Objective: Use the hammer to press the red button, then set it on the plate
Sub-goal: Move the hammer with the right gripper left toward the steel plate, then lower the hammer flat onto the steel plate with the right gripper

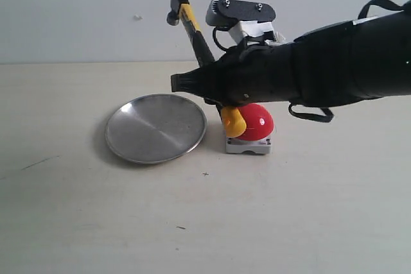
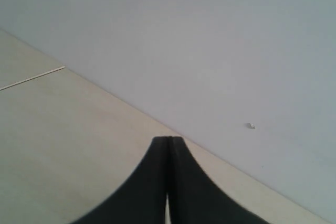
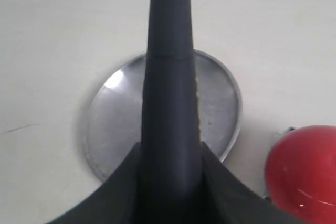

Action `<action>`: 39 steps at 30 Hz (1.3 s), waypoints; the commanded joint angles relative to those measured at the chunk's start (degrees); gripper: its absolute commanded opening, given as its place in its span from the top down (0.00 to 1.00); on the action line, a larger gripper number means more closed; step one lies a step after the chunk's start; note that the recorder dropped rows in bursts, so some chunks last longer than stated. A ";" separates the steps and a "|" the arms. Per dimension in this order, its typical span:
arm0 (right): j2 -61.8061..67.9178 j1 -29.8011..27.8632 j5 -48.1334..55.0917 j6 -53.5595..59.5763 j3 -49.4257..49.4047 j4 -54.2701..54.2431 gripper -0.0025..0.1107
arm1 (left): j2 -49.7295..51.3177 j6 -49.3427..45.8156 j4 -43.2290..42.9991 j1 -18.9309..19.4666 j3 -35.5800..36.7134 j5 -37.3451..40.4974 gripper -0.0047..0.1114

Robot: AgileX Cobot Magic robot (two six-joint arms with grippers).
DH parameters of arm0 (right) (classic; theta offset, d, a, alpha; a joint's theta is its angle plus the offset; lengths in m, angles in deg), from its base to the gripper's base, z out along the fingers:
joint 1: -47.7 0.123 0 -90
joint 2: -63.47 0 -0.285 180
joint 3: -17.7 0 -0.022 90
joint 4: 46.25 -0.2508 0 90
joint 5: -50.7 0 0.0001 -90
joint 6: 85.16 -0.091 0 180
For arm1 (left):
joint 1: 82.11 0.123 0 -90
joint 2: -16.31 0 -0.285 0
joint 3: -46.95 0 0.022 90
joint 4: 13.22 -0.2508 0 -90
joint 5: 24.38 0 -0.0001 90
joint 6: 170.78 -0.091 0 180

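Observation:
My right gripper [image 1: 212, 91] is shut on the hammer [image 1: 192, 30], holding the black handle partway along. The dark head is up and tilted left, and the yellow handle end [image 1: 232, 122] hangs in front of the red button [image 1: 259, 122]. The button sits on its grey base right of the silver plate [image 1: 156, 128]. In the right wrist view the hammer handle [image 3: 169, 103] runs between the fingers, over the plate [image 3: 115, 114], with the button [image 3: 302, 174] off to one side. My left gripper [image 2: 168, 141] is shut on nothing and faces bare table and wall.
The pale table [image 1: 96, 222] spreads around the plate and button. A grey wall [image 1: 77, 11] stands behind, with a small mark on it. My right arm [image 1: 334, 62] reaches in from the right, above the button.

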 commanded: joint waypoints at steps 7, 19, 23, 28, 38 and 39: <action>-0.63 9.34 -18.99 -54.39 1.21 43.96 0.98 | -0.29 0.04 0.38 0.17 -0.44 0.00 0.96; 7.08 9.34 -19.82 -105.90 1.21 84.40 0.98 | -0.29 0.04 0.38 0.17 -0.44 0.00 0.96; 10.84 9.34 -25.26 -116.53 1.10 89.92 0.98 | -0.29 0.04 0.38 0.17 -0.44 0.00 0.96; 13.81 9.34 -27.55 -120.49 1.10 90.47 0.98 | -0.29 0.04 0.38 0.17 -0.44 0.00 0.96; 19.57 7.95 -25.60 -127.48 5.36 97.36 0.98 | -0.29 0.04 0.38 0.17 -0.44 0.00 0.96; 20.04 7.96 -25.24 -127.86 5.95 97.69 0.98 | -0.29 0.04 0.38 0.17 -0.44 0.00 0.96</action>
